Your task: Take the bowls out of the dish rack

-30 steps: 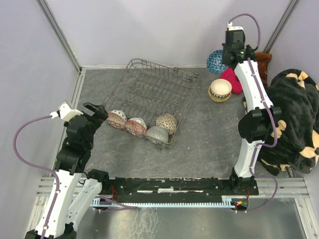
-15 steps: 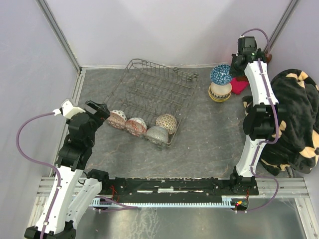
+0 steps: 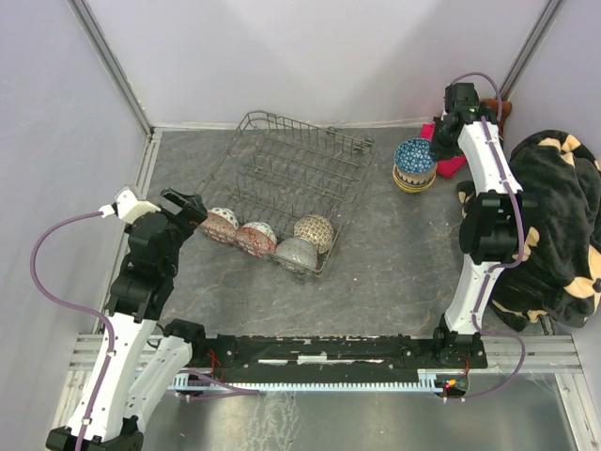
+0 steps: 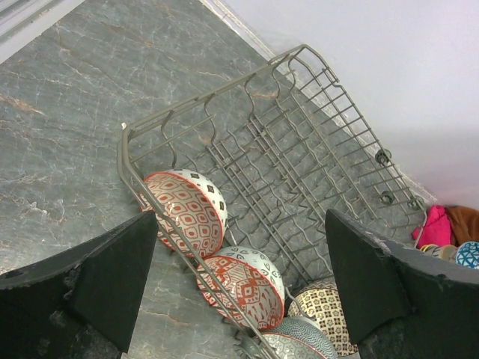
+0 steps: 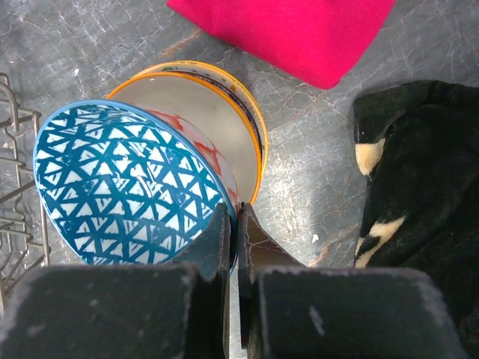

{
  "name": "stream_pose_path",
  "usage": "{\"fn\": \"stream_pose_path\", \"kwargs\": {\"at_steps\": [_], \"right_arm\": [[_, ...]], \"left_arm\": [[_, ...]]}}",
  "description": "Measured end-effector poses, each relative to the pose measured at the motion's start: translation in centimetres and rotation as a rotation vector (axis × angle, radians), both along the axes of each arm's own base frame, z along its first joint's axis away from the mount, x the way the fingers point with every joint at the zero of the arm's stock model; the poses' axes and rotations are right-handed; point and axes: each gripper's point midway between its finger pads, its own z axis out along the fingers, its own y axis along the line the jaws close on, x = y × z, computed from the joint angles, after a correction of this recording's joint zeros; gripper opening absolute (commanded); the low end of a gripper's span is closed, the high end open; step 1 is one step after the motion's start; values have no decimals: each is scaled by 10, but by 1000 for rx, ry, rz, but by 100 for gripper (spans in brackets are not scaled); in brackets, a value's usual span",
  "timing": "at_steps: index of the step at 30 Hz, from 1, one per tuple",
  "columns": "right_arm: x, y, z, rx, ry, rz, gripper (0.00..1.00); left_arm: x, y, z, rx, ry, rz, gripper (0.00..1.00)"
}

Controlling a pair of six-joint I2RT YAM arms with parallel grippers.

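My right fingers (image 5: 221, 241) are pinched narrow on the near rim of the blue bowl (image 5: 123, 187), one finger inside and one outside. The bowl is tilted over the mouth of the yellow bowl (image 5: 191, 97), which stands on the table (image 3: 394, 244) to the right of the rack (image 3: 282, 160), well apart from it. I cannot tell whether the blue one already rests in the yellow one or hangs just above it. A pink cloth (image 5: 299, 34) lies just behind the yellow bowl, and a black blanket (image 5: 419, 194) with cream patches is heaped at the right side.

My left fingers (image 4: 120, 277) are spread wide and hold nothing. They hang over the table just beside the near left corner of the rack, pointing at it.

Four bowls are in the rack, standing on edge, three of them in a row along its near end: two red-patterned ones (image 4: 187, 209) (image 4: 243, 283) at the left, then a grey one at the right, with a cream one with a dark pattern (image 4: 323, 308) behind it, each touching its neighbour. The other rows of prongs hold nothing that I can see.
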Motion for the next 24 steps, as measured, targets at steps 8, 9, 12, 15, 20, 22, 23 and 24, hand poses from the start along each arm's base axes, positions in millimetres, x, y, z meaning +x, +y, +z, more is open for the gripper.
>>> {"fn": "stream_pose_path", "kwargs": {"at_steps": [8, 9, 12, 15, 20, 22, 23, 24], "right_arm": [[3, -6, -16, 10, 20, -21, 1], [3, -7, -18, 11, 20, -23, 1], [4, -10, -20, 21, 21, -35, 1], [5, -12, -21, 29, 15, -44, 1], [5, -14, -23, 42, 14, -59, 1], [5, -14, -24, 49, 14, -65, 1], [5, -14, -26, 53, 16, -67, 1], [5, -13, -27, 57, 19, -68, 1]], "left_arm": [[0, 0, 0, 0, 0, 0, 99], [0, 0, 0, 0, 0, 0, 99], [0, 0, 0, 0, -1, 1, 99], [0, 0, 1, 0, -2, 1, 99], [-1, 0, 1, -1, -6, 1, 99], [-1, 0, 2, -1, -7, 1, 99], [-1, 0, 2, -1, -7, 1, 99], [-1, 0, 2, -2, -8, 1, 99]]}}
